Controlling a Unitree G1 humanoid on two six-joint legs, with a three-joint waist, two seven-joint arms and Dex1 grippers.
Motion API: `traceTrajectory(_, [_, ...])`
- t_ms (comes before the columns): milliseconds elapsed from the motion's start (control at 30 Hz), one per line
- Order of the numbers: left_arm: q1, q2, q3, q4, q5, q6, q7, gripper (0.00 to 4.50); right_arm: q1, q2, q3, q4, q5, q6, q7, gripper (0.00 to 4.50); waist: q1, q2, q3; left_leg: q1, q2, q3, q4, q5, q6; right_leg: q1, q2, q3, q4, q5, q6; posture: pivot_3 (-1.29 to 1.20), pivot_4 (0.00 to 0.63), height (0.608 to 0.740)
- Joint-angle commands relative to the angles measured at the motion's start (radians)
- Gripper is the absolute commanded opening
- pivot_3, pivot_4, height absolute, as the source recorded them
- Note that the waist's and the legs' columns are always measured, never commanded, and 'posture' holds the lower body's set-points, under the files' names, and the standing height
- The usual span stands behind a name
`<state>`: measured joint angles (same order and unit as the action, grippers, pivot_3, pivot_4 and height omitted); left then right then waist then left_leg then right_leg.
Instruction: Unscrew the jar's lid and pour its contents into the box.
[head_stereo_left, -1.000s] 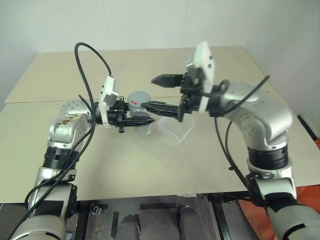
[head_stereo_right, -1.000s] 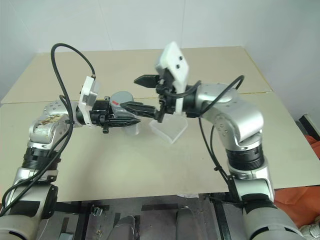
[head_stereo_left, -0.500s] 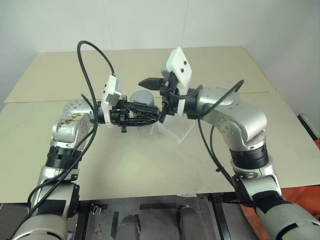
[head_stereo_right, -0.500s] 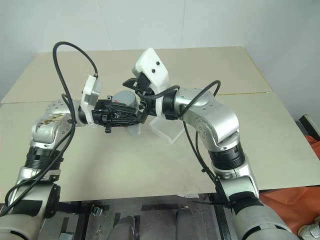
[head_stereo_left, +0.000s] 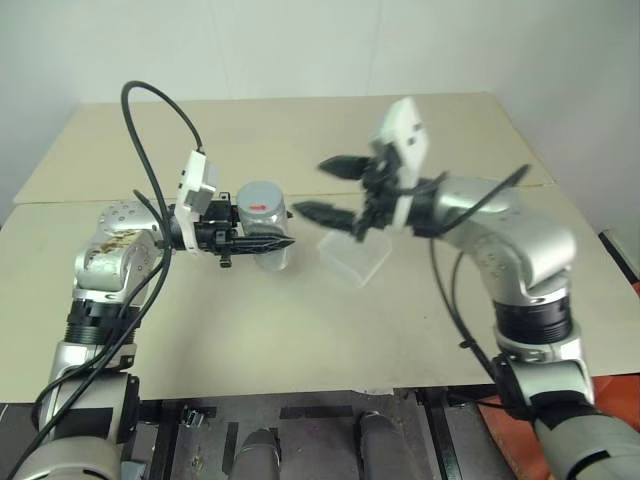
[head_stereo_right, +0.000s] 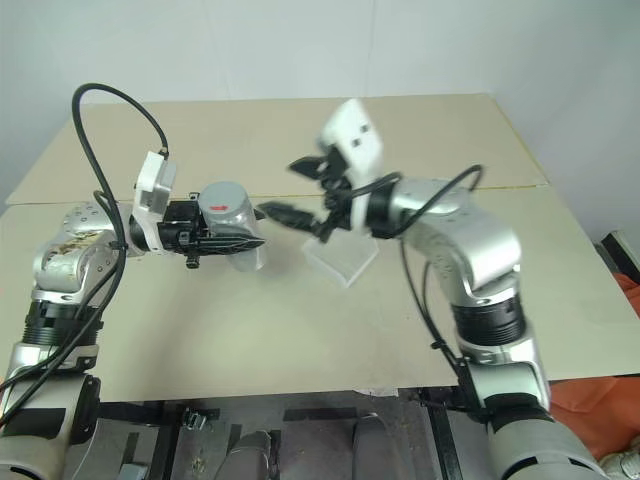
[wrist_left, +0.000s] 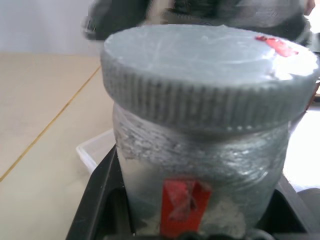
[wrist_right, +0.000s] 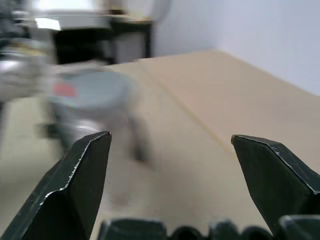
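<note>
Silvery jar (wrist_left: 200, 170), red mark, lid (wrist_left: 207, 75) on

The jar (wrist_left: 200, 185), lid (wrist_left: 207, 75) screwed on, sits clamped between the left gripper's (wrist_left: 197, 225) black fingers (wrist_left: 97, 200).

1. Even, bright indoor light falls across the pale table (head_stereo_left: 300, 320); shadows are soft.
2. Motion blur smears the right gripper (head_stereo_left: 335, 190) in the head views.
3. The jar (wrist_right: 87, 107) is blurred in the right wrist view.
</note>
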<state>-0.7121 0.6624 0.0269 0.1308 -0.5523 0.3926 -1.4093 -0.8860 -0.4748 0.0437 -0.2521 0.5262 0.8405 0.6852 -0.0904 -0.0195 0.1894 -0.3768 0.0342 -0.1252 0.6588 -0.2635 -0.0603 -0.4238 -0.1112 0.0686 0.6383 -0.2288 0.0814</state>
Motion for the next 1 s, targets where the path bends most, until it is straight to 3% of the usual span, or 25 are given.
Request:
traceTrajectory(33, [0.001, 0.011, 0.028, -0.043, -0.025, -0.007, -0.008, 1.94, 0.007, -0.024, -0.040, -0.032, 0.020, -0.006, 0.010, 4.45, -0.001, 0.000, 0.000, 0.000, 0.000, 0.000, 0.000, 0.000, 0.000, 0.000, 0.000, 0.000, 0.000, 0.000, 0.000, 0.00, 0.150, 0.740])
traceTrajectory(233, [-0.023, -0.008, 0.015, -0.012, -0.010, -0.017, 0.003, 1.94, 0.014, -0.036, -0.030, -0.087, 0.063, 0.003, 0.049, 4.45, -0.008, 0.000, 0.000, 0.000, 0.000, 0.000, 0.000, 0.000, 0.000, 0.000, 0.000, 0.000, 0.001, 0.000, 0.000, 0.00, 0.150, 0.740])
traceTrajectory(400, [-0.070, -0.055, -0.020, 0.054, 0.023, -0.050, 0.001, 1.94, -0.017, 0.028, 0.004, -0.158, 0.130, 0.027, 0.044, 4.45, -0.007, 0.000, 0.000, 0.000, 0.000, 0.000, 0.000, 0.000, 0.000, 0.000, 0.000, 0.000, 0.000, 0.000, 0.000, 0.00, 0.150, 0.740])
traceTrajectory(600, [-0.118, -0.096, -0.041, 0.084, 0.033, -0.065, -0.021, 1.94, -0.058, 0.091, 0.100, -0.103, 0.067, -0.002, 0.017, 4.45, -0.008, 0.000, 0.000, 0.000, 0.000, 0.000, 0.000, 0.000, 0.000, 0.000, 0.000, 0.000, 0.001, 0.000, 0.000, 0.00, 0.150, 0.740])
traceTrajectory(1000, [-0.105, -0.085, -0.044, 0.059, 0.037, -0.056, -0.053, 1.94, -0.122, 0.166, 0.136, 0.017, -0.001, -0.055, 0.023, 4.45, -0.007, 0.000, 0.000, 0.000, 0.000, 0.000, 0.000, 0.000, 0.000, 0.000, 0.000, 0.000, 0.001, 0.000, 0.000, 0.00, 0.150, 0.740])
